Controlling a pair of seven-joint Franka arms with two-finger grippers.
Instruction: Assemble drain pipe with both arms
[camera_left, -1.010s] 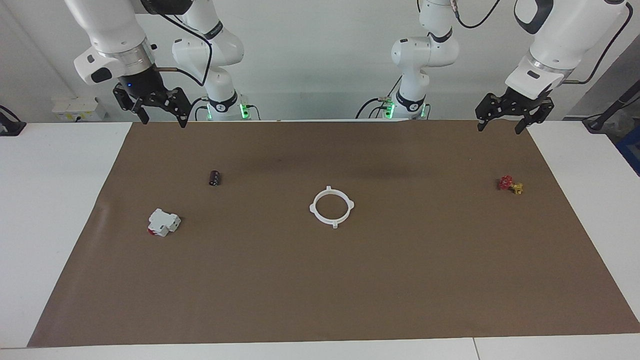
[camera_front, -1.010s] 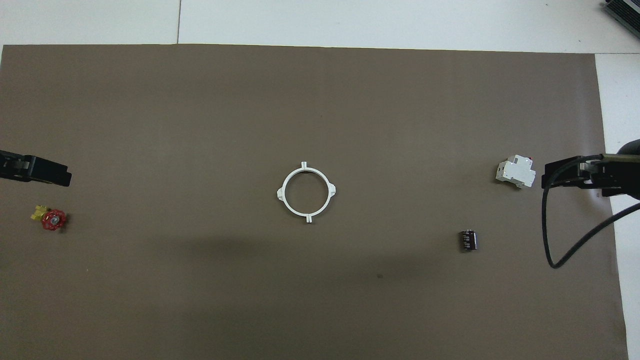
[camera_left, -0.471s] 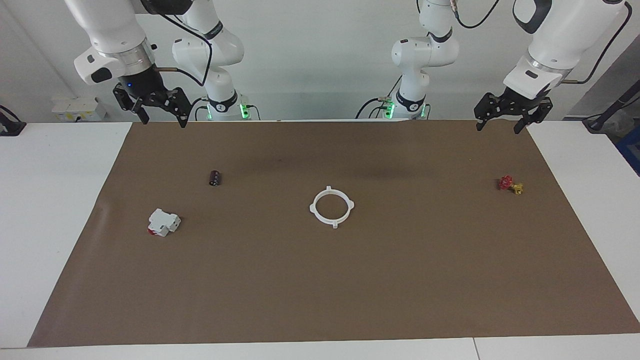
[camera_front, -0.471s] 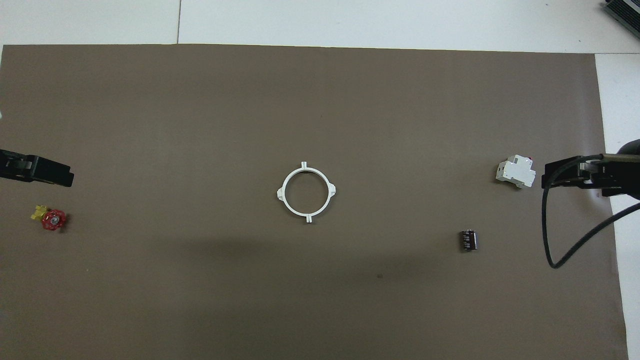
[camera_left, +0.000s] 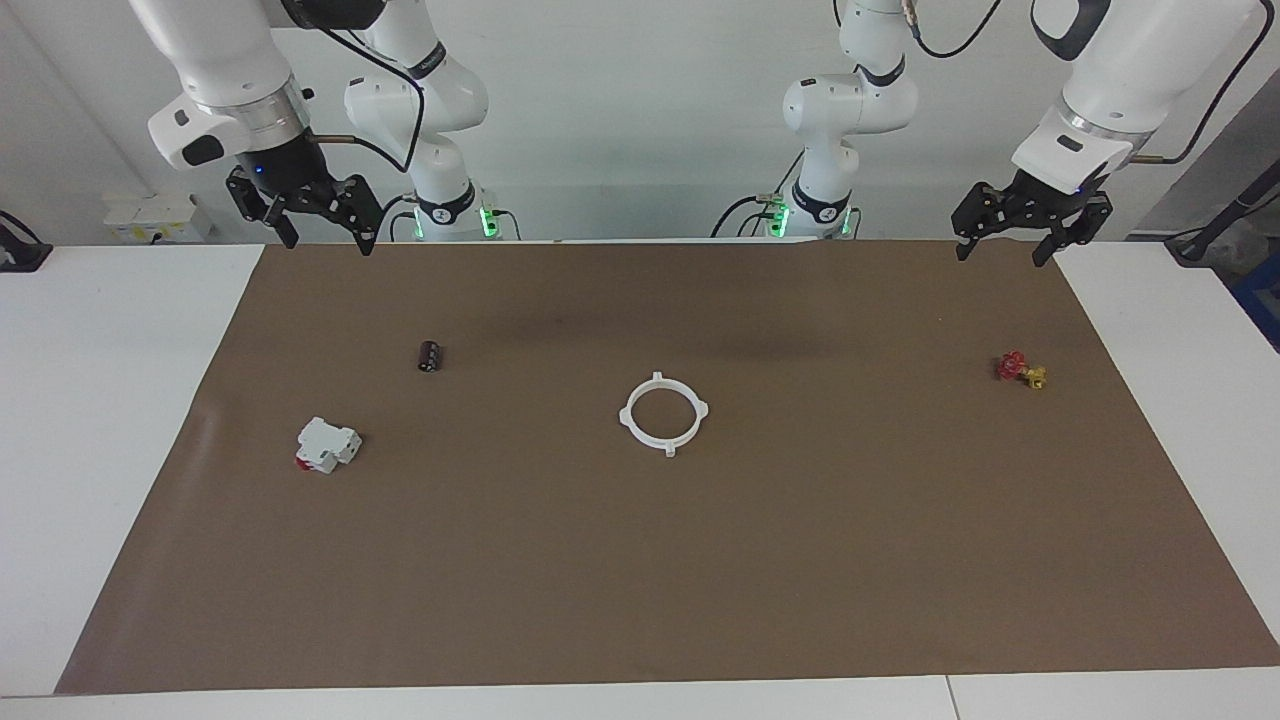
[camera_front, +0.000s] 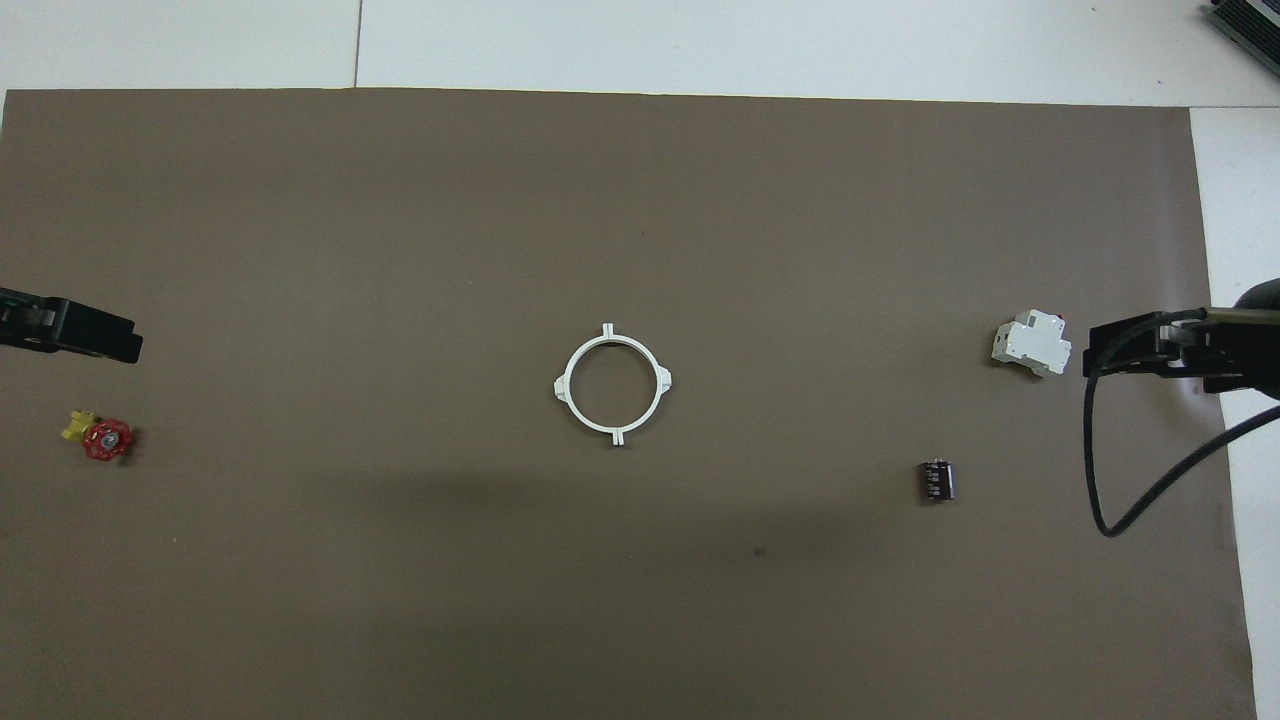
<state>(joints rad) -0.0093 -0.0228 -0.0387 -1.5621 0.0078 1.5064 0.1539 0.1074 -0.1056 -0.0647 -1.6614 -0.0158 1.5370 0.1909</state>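
On the brown mat (camera_left: 640, 560) in the middle of the worktop (camera_left: 90, 400) lies the drain pipe (camera_left: 664, 413), its two white halves joined into one ring w/ four nubs. Nothing touches it. Left gripper (camera_left: 1004, 243) hangs up high over the mat's corner by its arm's base, fingers spread, holding nothing. Right gripper (camera_left: 322, 230) hangs over the other corner nearest the robots, also spread & empty. Red and yellow valve (camera_left: 1020, 370) sits toward the left arm's end. White block (camera_left: 326, 445) & small dark cylinder (camera_left: 430, 356) sit toward the right arm's end.
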